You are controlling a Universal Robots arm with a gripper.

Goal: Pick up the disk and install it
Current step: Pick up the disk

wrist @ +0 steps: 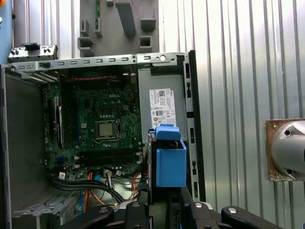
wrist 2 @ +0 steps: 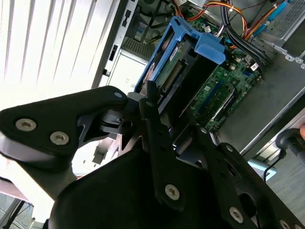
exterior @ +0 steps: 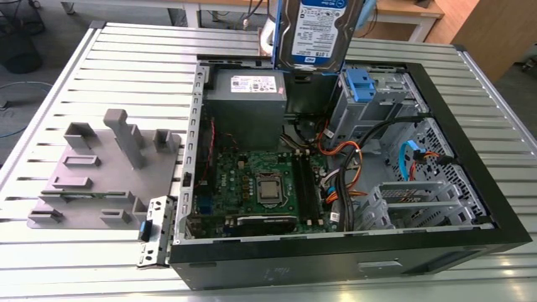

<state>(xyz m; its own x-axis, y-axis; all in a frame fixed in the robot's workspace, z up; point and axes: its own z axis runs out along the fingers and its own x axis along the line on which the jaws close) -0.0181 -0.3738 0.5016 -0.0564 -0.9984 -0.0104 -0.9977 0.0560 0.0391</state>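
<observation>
Slatted aluminium table [exterior: 126, 56], hard glare on the slats in the second wrist view. Grey floor [exterior: 63, 28] beyond it, with a black wire bin [exterior: 19, 53] and loose cable [exterior: 17, 87]. Wood-topped white bench [exterior: 403, 11] behind. Wooden cabinet [exterior: 495, 38] at the exterior view's right.

The disk [exterior: 317, 34] carries a glossy white-and-blue label inside a smooth blue plastic frame. The tool [wrist 2: 143, 107] is matt black, studded with bright metal screws [wrist 2: 26, 125]. The tabletop [exterior: 126, 56] is ribbed, pale satin metal. The computer case [exterior: 336, 264] is matt black outside and dull grey sheet metal within. The fixture [exterior: 84, 182] on the left looks like matt grey plastic.
</observation>
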